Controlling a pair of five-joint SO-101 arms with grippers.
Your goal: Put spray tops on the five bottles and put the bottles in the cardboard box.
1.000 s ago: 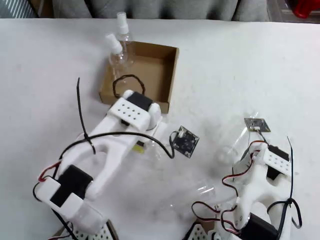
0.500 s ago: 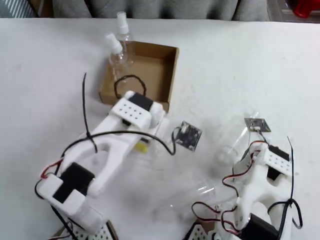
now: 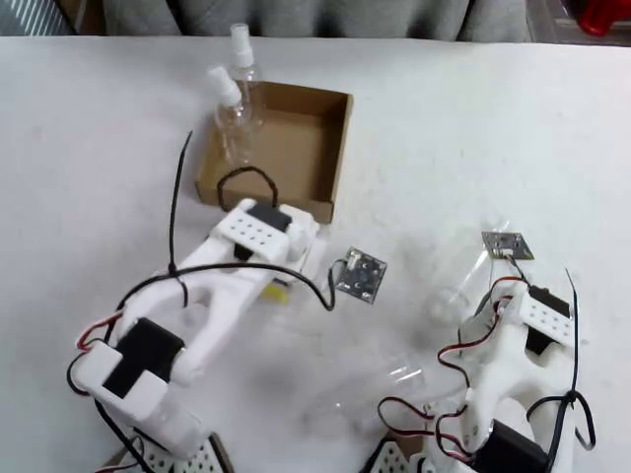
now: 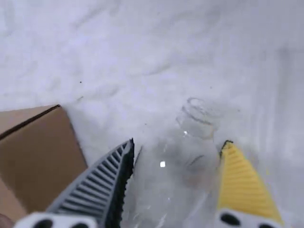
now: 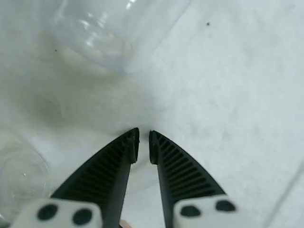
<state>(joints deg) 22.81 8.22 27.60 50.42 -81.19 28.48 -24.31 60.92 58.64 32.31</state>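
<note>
Our left claw (image 4: 176,142) clasps a clear bottle (image 4: 173,183) across its body, the grey finger (image 4: 102,183) on one flank and the yellow finger (image 4: 240,183) on the other. The open neck (image 4: 197,116) points away past the fingertips, with no spray top on it.

We judge this bottle light, thin-walled and slick. A hard squeeze would likely dent it, and a loose one might let it slide or roll. The broad middle of the body, where the fingers sit now, seems the safest hold and leaves the neck free. It is almost fully see-through, showing mainly by glints and the ring of its mouth.

Just beside the grey finger lies a corner of the cardboard box (image 4: 33,156). Beyond the left claw, at the box's far corner, stand two capped bottles (image 3: 232,103). Our right claw (image 5: 143,135) is pinched nearly closed and empty, low over the white counter (image 3: 473,128). Another bare bottle (image 5: 114,28) lies just ahead of its tips.
</note>
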